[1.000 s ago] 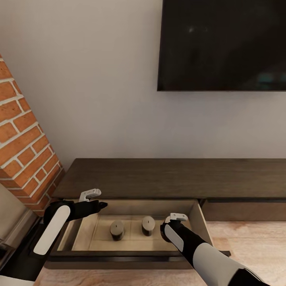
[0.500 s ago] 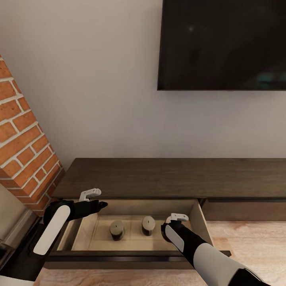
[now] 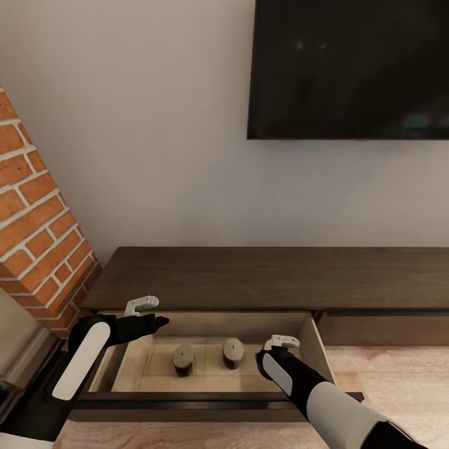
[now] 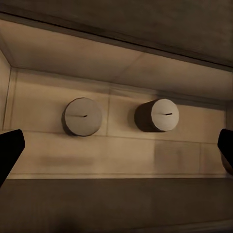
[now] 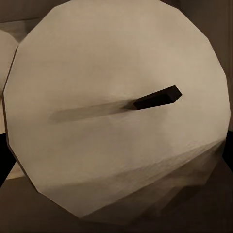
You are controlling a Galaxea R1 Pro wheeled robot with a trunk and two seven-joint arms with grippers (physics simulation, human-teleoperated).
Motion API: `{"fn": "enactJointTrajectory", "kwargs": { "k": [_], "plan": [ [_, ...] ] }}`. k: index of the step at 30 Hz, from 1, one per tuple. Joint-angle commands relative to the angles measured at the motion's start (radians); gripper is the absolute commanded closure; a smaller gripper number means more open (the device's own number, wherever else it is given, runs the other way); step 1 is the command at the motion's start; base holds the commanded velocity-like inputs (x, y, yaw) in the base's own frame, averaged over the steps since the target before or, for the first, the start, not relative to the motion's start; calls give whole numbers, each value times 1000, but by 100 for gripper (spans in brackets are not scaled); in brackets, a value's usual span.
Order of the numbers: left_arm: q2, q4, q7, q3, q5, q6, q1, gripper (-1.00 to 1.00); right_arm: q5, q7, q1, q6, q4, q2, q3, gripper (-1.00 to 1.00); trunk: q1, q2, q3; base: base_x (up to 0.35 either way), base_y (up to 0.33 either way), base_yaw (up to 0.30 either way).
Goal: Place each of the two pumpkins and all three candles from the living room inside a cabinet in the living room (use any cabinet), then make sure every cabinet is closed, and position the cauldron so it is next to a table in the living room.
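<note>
Brick pillar (image 3: 37, 249) at far left, beside the cabinet (image 3: 268, 277), whose top surface is bare. One drawer (image 3: 319, 355) is pulled out, pale inside.

My left claw (image 3: 157, 313) hovers over the drawer's left rear corner, fingers spread wide, holding nothing. From its wrist camera two candles stand upright on the drawer floor, apart from each other: the left candle (image 4: 83, 116) and the middle candle (image 4: 162, 115), wicks showing.

My right claw (image 3: 284, 342) hangs over the right part of the drawer. Its camera looks straight at the flat top and wick of a third candle (image 5: 116, 111), very close, with dark finger edges at either side of it. I judge the claw is holding this candle, but contact itself is not visible, so I cannot tell for sure.

Step in hand, as I read it: set this candle down in the drawer. Lower it straight, keep it upright, keep it apart from the middle candle, release only once the base rests on the floor, then lift clear vertically.

In the way: the drawer's right wall and front lip are near my right forearm. The left arm should withdraw before the drawer is pushed shut. A dark TV (image 3: 349, 68) hangs on the wall above, well clear.
</note>
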Motion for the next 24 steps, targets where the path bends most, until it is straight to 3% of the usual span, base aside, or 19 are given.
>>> {"fn": "enactJointTrajectory", "kwargs": {
  "k": [1, 13, 24],
  "plan": [
    [1, -1, 10, -2, 10, 1, -1, -100, -6, -7, -1, 5, -2, -2, 8, 100, 0, 0, -1, 0, 0, 0],
    [1, -1, 11, -2, 10, 1, -1, -100, -6, -8, -1, 4, -2, -4, 7, 100, 34, -63, -29, 0, 0, 0],
    [1, -1, 10, -2, 11, 1, -1, -100, -6, -8, -1, 4, -1, -10, 7, 100, 34, -63, -29, 0, 0, 0]
  ]
}}
